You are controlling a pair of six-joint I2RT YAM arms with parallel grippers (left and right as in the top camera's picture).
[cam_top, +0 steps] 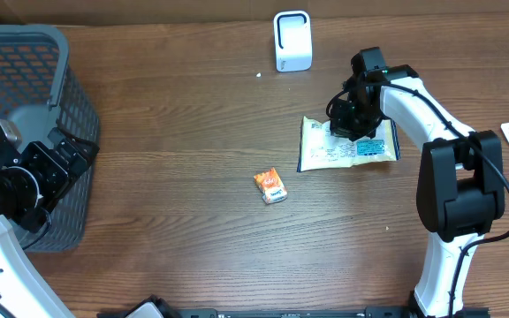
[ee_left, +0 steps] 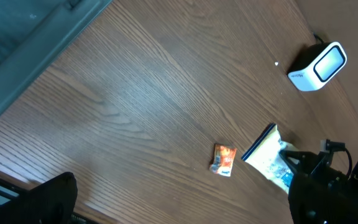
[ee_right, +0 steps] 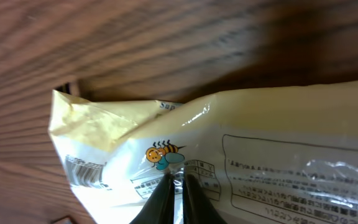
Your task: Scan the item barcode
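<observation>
Lifting the packet (cam_top: 347, 148) cleanly calls for the right tool (ee_right: 179, 179), pinched shut on its film, to rise slowly and turn the barcode (ee_right: 86, 173) toward the scanner (cam_top: 292, 41).

Brown wood-grain table (cam_top: 184, 115), evenly lit

A wooden table (cam_top: 193, 132) fills the frame. At the left edge stands a grey mesh basket (cam_top: 25, 35), and the left end effector (cam_top: 73, 163) hangs over its right wall. A white scanner (cam_top: 292, 40) stands upright at top centre. Right of centre lies a yellow packet (cam_top: 325, 152) with a blue edge; the right end effector (cam_top: 352, 122) is down on its upper part. A small orange packet (cam_top: 270, 186) lies alone in mid-frame, well apart from both.
</observation>
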